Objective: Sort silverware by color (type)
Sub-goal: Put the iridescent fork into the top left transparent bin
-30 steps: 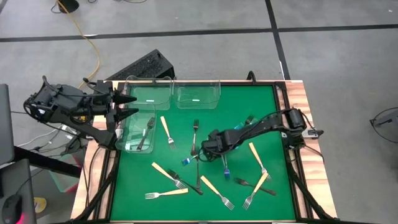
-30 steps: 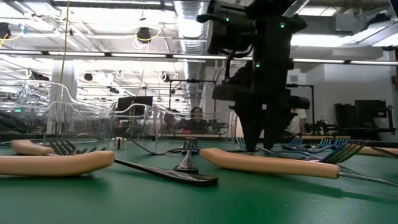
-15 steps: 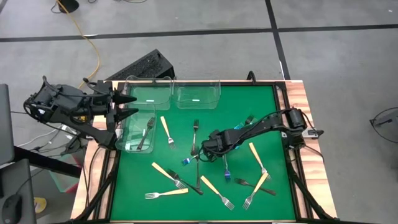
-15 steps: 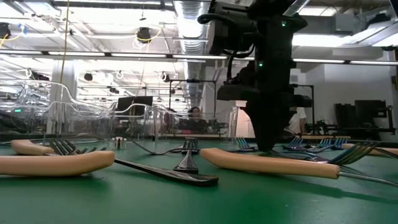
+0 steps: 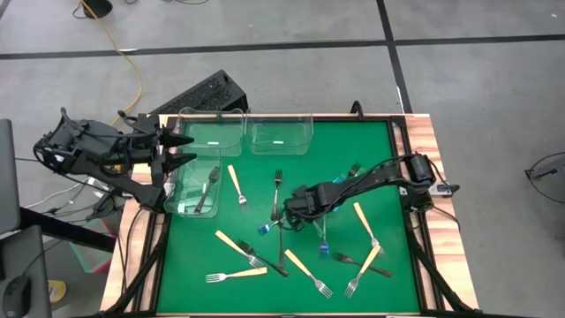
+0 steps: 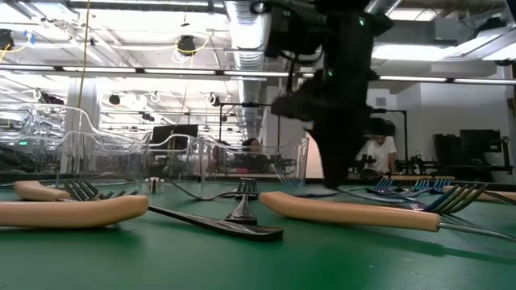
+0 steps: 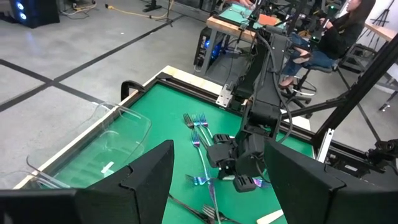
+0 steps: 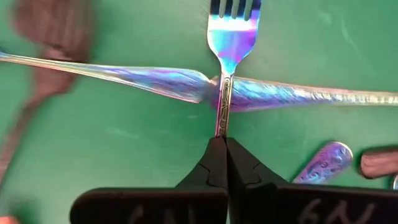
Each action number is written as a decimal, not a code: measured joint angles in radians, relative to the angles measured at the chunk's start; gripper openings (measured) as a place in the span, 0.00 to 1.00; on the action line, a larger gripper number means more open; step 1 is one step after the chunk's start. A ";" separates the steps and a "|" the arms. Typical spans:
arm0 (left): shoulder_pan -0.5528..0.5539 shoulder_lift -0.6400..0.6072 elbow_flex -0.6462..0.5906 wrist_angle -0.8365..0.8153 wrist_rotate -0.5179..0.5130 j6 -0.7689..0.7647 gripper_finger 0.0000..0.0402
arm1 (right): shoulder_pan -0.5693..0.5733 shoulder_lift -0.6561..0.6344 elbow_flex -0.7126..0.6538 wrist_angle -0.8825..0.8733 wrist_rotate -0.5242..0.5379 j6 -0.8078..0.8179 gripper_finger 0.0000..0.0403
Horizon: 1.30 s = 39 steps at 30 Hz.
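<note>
Silverware of shiny blue-iridescent metal, one small fork (image 8: 229, 43) lying mid-mat over a second, looks light, stiff and slippery, best pinched at its thin neck, where the right gripper (image 8: 222, 144) is clamped shut on it, while the left gripper (image 5: 181, 150) waits spread above the clear plastic bin (image 5: 184, 201); no readable writing.

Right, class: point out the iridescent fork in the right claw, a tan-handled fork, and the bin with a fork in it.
Iridescent fork (image 8: 231, 36), right wrist view, on its neck below the tines.
Tan-handled fork (image 5: 235, 182), high view, on the handle.
Bin (image 5: 183, 208), high view, on its near rim.
</note>
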 joint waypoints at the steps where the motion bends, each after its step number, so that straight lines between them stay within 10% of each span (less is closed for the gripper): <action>1: 0.000 0.000 0.000 0.000 0.000 -0.001 0.58 | 0.000 -0.001 0.012 0.001 0.001 -0.008 0.01; 22: 0.000 0.000 0.000 0.000 0.001 -0.028 0.58 | 0.003 -0.002 0.167 0.040 0.089 -0.084 0.00; 39: 0.000 0.000 0.000 0.000 -0.001 -0.057 0.58 | -0.116 -0.003 0.176 0.522 0.102 -0.282 0.00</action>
